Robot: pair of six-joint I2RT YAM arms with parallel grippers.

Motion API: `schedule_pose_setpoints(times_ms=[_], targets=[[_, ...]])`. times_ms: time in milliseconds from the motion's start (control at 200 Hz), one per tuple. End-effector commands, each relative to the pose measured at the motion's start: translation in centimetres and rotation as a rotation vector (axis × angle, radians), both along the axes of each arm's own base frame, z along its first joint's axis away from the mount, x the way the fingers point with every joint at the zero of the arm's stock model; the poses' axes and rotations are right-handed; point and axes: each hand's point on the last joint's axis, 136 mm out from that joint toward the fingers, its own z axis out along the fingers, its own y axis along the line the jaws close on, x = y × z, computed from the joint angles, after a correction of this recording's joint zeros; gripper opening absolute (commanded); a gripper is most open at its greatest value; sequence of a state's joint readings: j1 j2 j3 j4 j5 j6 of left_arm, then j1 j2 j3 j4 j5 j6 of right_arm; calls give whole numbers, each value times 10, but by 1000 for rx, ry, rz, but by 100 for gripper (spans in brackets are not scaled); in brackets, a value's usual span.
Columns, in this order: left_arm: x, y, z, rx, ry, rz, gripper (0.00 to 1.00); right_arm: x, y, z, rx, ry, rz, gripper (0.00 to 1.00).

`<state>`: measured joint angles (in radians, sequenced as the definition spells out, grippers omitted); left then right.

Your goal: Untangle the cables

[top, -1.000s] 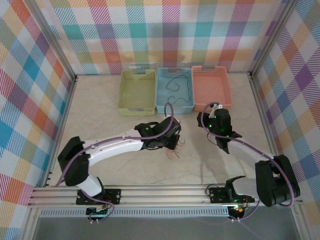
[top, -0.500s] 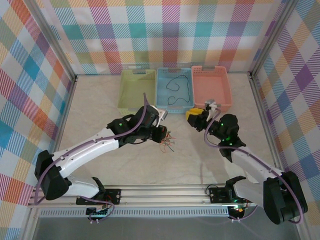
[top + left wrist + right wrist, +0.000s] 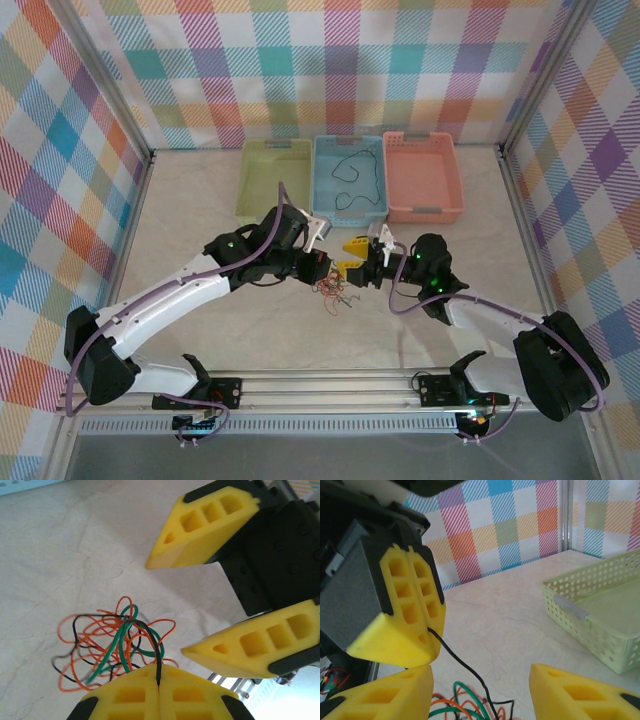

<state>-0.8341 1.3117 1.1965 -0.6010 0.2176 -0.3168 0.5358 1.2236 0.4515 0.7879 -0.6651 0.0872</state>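
Top cam looks down; wrist cams close, sharing cables [image 3: 115, 650].

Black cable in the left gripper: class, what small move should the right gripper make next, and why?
Probably ease the right gripper forward and close on the black cable just below the left gripper's pinch: its jaws stand open, and orange and green cables tangle around it.

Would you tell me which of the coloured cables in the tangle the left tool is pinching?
The black cable: it alone runs into the seam of the shut left tool, while the orange cables and green cable are not clamped.
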Motion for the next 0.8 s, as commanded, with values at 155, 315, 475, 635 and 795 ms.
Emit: schedule_pose_setpoints(times_ms=[155, 315, 475, 635, 795], targets=[[-10, -3, 31, -76, -21, -62, 0, -7, 14, -3, -8, -91, 73, 56], [-14, -5, 33, -87, -10, -80, 0, -6, 25, -6, -8, -81, 91, 56], [-17, -6, 31, -93, 6, -89, 0, -1, 32, -3, 18, -74, 86, 56], [-18, -12, 30, -112, 25, -104, 0, 3, 41, -7, 17, -68, 78, 56], [-22, -16, 31, -128, 39, -128, 0, 18, 42, -9, 49, -31, 9, 54]])
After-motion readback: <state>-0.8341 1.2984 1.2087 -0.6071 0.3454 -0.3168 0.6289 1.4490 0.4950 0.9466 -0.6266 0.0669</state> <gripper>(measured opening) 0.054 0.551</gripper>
